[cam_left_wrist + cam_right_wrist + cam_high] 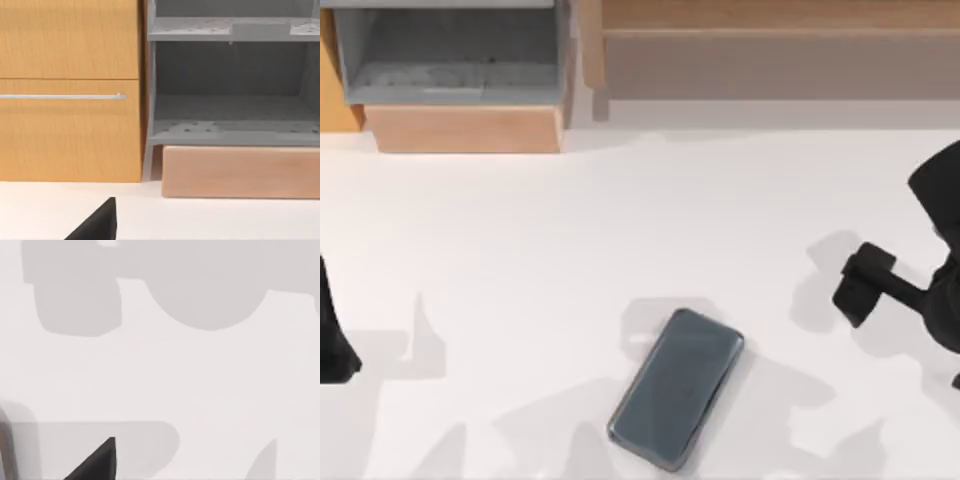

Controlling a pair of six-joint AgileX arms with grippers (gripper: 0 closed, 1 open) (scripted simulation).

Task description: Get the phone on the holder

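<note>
Meanwhile right claw (863, 285) hovers empty beside the phone (677, 388).

The left arm (332, 330) is cut off by the picture's left edge, well left of the phone (676, 388). The right gripper (865, 285) sits right of the phone; its arm runs off the right edge, its fingers perhaps closed, too unclear to tell.

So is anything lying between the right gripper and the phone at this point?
Nothing visible does. The phone lies flat near the table's front edge, and only bare tabletop separates it from the right gripper, which is toward the right side.
</note>
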